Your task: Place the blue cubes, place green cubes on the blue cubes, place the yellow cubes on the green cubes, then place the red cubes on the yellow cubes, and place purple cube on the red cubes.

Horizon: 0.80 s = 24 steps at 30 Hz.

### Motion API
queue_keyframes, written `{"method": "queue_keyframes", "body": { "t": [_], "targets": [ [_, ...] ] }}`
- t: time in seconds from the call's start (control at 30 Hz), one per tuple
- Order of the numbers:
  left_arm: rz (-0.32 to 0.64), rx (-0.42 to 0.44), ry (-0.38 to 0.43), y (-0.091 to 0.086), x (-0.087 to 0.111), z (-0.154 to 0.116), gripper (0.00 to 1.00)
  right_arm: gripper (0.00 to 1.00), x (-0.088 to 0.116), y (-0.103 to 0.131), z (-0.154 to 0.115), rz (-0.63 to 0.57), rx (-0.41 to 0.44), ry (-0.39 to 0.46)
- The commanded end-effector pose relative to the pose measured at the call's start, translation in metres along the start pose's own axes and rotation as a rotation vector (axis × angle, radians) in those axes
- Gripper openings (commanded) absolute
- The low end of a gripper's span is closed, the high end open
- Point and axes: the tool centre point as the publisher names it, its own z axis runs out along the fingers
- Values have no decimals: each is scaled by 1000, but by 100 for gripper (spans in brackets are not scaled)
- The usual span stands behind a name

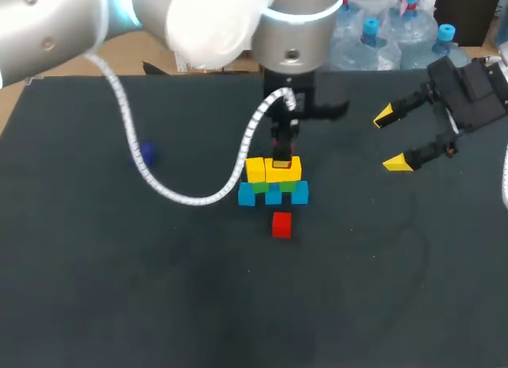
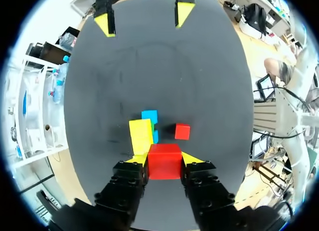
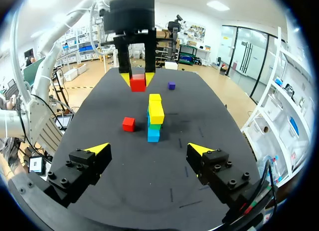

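Red cube [image 2: 164, 164] clamped in our left hand [image 2: 166, 159]; we should lower it squarely onto the yellow cubes [image 1: 255, 170], releasing gently; right hand [image 1: 390, 139] gapes empty.

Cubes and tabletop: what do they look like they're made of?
Cubes: probably painted wood or hard plastic, given the flat saturated colour, crisp edges and lack of obvious gloss. Tabletop: looks like a dark matte cloth or mat, with faint marks and no reflections. Neither is certain.
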Motion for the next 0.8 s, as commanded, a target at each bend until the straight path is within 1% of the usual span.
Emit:
{"method": "queue_keyframes", "body": {
  "t": [0.03, 0.37, 0.7, 0.8],
  "targets": [
    [-7, -11, -86, -7, 16, 8, 0, 100, 0, 0, 0, -1, 1, -1],
    [3, 4, -75, 2, 10, 11, 0, 100, 0, 0, 0, -1, 1, -1],
    [4, 63, -54, 13, 10, 18, 0, 100, 0, 0, 0, -1, 1, -1],
    [6, 74, -62, 14, 10, 21, 0, 100, 0, 0, 0, -1, 1, -1]
  ]
}}
